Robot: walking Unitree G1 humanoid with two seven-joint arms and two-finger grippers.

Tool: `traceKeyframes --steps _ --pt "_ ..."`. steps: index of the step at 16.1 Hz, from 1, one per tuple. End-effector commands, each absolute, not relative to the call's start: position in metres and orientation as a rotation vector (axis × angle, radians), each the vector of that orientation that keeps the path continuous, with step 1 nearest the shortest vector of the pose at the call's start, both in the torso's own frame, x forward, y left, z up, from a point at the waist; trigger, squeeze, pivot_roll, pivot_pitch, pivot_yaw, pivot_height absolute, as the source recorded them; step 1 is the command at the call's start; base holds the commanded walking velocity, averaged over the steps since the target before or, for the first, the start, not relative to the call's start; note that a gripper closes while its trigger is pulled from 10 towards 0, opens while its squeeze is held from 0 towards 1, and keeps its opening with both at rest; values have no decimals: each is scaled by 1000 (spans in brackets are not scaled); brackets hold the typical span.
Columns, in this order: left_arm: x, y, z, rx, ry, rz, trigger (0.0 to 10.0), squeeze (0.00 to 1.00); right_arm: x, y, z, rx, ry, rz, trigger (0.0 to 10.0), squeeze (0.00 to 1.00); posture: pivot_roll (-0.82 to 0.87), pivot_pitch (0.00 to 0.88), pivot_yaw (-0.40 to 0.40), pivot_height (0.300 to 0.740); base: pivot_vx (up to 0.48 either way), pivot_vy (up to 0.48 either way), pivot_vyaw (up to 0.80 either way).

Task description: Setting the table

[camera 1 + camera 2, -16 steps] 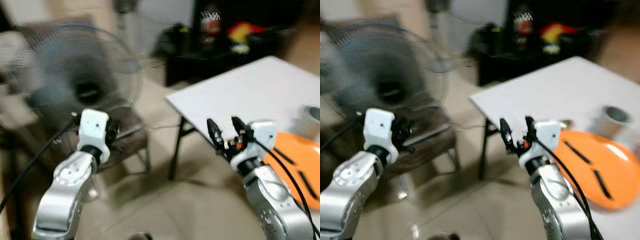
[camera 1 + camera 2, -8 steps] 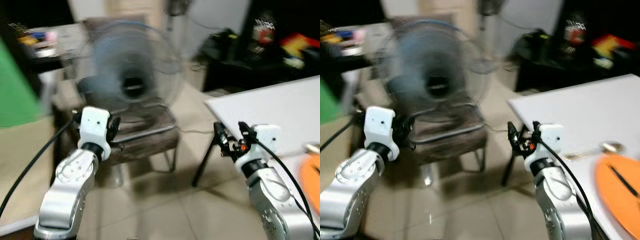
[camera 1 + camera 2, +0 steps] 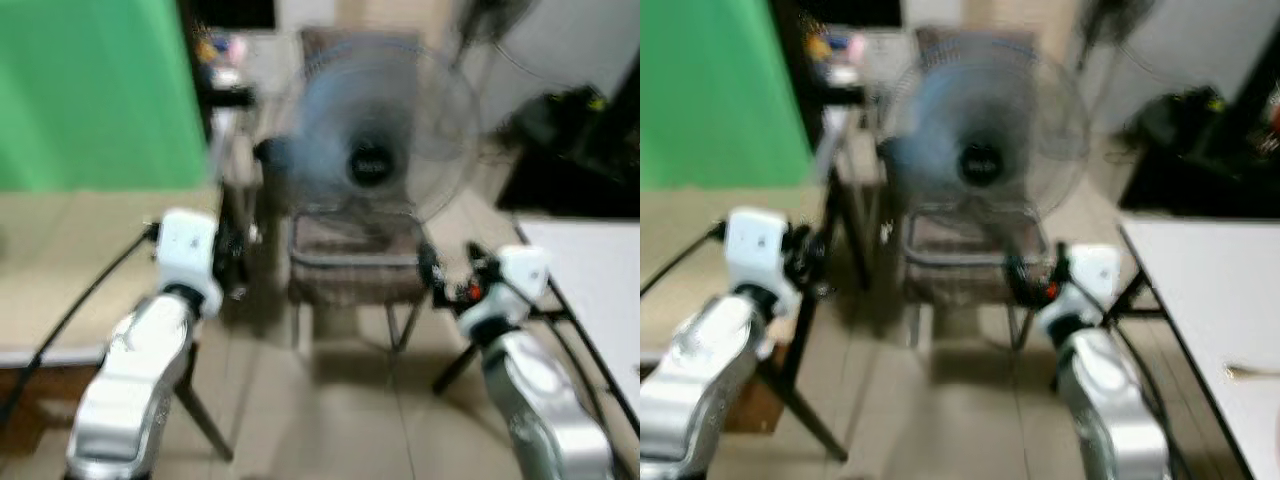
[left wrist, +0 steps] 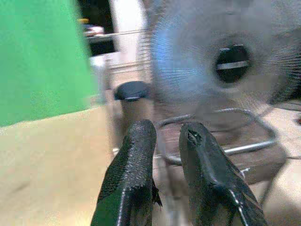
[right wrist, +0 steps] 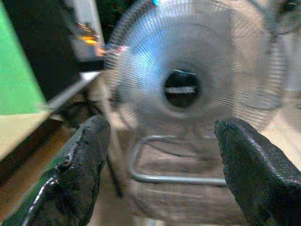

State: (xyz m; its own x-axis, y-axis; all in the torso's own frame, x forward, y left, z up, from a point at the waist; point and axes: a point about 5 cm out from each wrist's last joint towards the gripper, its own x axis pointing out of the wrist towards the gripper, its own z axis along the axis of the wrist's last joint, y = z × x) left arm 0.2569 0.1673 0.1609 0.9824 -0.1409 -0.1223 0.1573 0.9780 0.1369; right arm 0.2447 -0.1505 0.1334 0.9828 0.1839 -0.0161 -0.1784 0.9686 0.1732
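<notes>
White table point(image 3: 1200, 290) sits off beyond the right gripper point(image 5: 162, 155), wide open and empty, nearer than the nearly shut, empty left gripper point(image 4: 164, 141).

The fan point(image 5: 183, 84) has a shiny wire-metal grille. Black fingers point(image 5: 82, 169) look rough and rubbery. The desk point(image 3: 1215, 300), at lower right, is smooth matt white.

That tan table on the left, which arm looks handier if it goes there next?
Probably the left. The left gripper hangs right at the tan table edge, fingers nearly together. The right gripper, fingers spread, sits nearer the white table, in front of the fan.
</notes>
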Motion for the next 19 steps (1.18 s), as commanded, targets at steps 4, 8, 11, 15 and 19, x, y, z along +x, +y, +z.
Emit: traceKeyframes --steps 4,8,11,15,19 --pt "259 164 165 162 102 -183 10000 0 245 -163 131 239 44 108 10000 0 42 0 -17 740 0 347 370" --pt "264 169 168 176 96 -179 10000 0 245 -163 132 217 39 98 10000 0 40 0 -12 740 0 349 0" --pt "266 169 169 182 92 -190 10000 0 245 -159 132 225 42 103 10000 0 40 0 -5 740 0 350 0" --pt "267 170 170 192 89 -201 10000 0 245 -157 131 236 43 105 10000 0 43 0 -2 740 0 352 0" --pt "268 170 171 199 85 -206 10000 0 245 -154 130 238 48 115 10000 0 48 0 -5 740 0 352 0"
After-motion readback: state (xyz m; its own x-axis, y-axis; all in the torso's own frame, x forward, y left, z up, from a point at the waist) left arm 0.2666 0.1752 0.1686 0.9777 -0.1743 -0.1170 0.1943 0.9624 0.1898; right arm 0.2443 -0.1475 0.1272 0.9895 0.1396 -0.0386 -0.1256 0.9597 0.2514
